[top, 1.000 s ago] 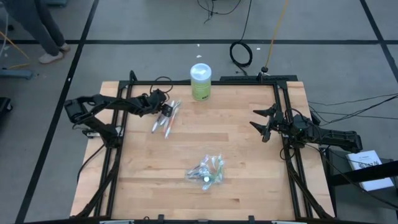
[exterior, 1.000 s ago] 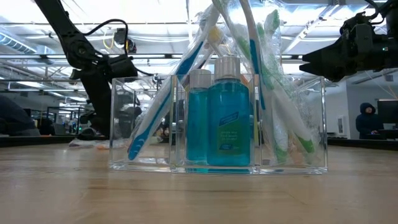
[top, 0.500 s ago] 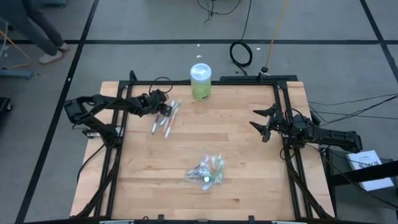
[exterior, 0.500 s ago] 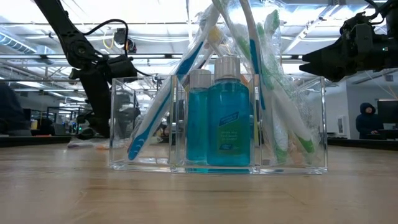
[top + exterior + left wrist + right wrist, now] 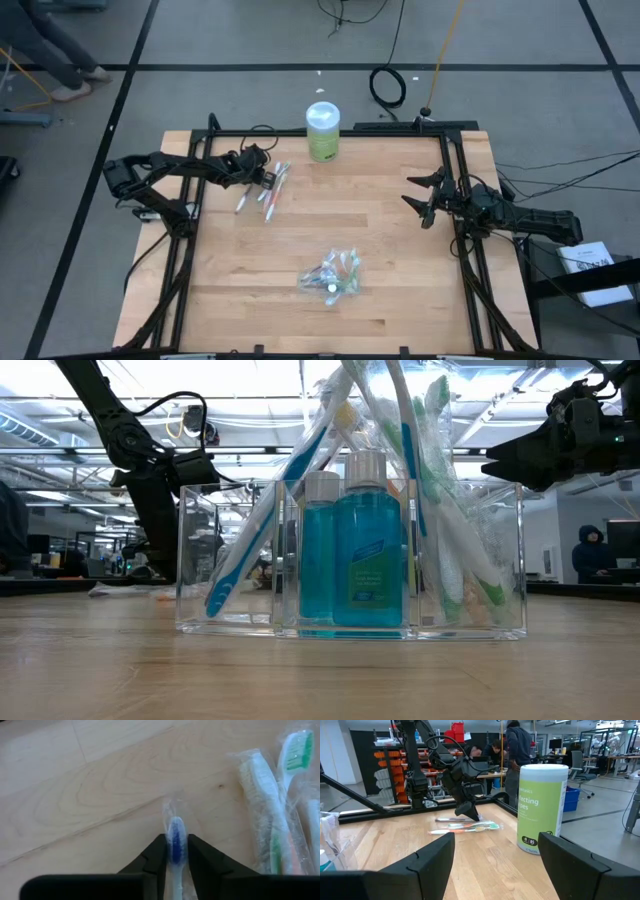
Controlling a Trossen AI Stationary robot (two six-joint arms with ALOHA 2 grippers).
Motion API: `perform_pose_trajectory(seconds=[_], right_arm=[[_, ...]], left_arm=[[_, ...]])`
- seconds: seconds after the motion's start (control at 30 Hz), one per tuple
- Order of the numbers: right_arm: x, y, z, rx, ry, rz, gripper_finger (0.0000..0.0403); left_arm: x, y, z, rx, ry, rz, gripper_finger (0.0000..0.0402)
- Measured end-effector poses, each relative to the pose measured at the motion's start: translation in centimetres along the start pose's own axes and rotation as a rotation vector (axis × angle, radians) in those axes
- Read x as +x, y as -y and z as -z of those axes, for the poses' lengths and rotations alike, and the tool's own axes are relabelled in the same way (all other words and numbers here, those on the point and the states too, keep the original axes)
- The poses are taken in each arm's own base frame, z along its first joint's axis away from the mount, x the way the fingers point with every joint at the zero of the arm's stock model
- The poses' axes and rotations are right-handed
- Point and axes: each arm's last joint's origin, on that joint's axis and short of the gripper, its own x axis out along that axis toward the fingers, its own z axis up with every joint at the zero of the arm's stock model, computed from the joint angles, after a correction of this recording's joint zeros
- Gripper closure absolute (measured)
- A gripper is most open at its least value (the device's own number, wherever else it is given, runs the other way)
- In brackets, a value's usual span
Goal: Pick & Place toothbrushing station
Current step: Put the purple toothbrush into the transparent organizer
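From above, a pale wooden table (image 5: 330,230) stands on a grey floor crossed by dark tape lines. The left gripper (image 5: 262,179) sits low at the far left part of the table, over a few wrapped toothbrushes (image 5: 270,191) lying loose on the wood. A green-and-white canister (image 5: 322,131) stands at the far edge. The clear organizer (image 5: 333,274) sits nearer the front, about mid-table. The right gripper (image 5: 420,200) waits by the right edge.

At table height, the clear organizer (image 5: 350,560) fills the middle: two bottles of blue liquid (image 5: 352,550) with clear caps stand in its centre compartment, their label print too small to read, and wrapped brushes lean in the side compartments. Behind is a bright hall with ceiling lights.

The left wrist camera shows the left gripper (image 5: 174,851) clenched on a blue toothbrush (image 5: 175,837) in clear wrap, down at the table; three more wrapped brushes lie beside it.

The right wrist camera shows the right gripper (image 5: 496,854) released, fingers wide apart. The canister (image 5: 542,807) reads "85" in a dark circle and part of a word, "ecting". People stand among desks beyond.
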Motion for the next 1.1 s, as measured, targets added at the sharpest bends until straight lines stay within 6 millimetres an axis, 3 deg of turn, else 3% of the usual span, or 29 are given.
perform_pose_trajectory(seconds=[0.23, 0.43, 0.6, 0.77, 0.93, 1.1], right_arm=[[0.0, 0.0, 0.0, 0.000, 0.000, 0.000, 0.0124], [0.0, 0.0, 0.0, 0.000, 0.000, 0.000, 0.0124], [0.0, 0.0, 0.0, 0.000, 0.000, 0.000, 0.0124], [0.0, 0.0, 0.0, 0.000, 0.000, 0.000, 0.0124], [0.0, 0.0, 0.0, 0.000, 0.000, 0.000, 0.0124], [0.0, 0.0, 0.0, 0.000, 0.000, 0.000, 0.0124]], left_arm=[[-0.1, 0.3, -0.2, 0.045, 0.027, 0.020, 0.0363], [-1.9, 1.3, -0.3, 0.103, 0.092, 0.082, 0.0369], [-5.1, 3.1, -0.2, 0.126, 0.203, 0.207, 0.0369], [-9.4, 6.3, 0.6, 0.210, 0.383, 0.438, 0.0370], [-14.0, 9.9, 2.9, 0.400, 0.591, 0.707, 0.0371], [-18.0, 12.1, 5.3, 0.489, 0.783, 0.912, 0.0371]])
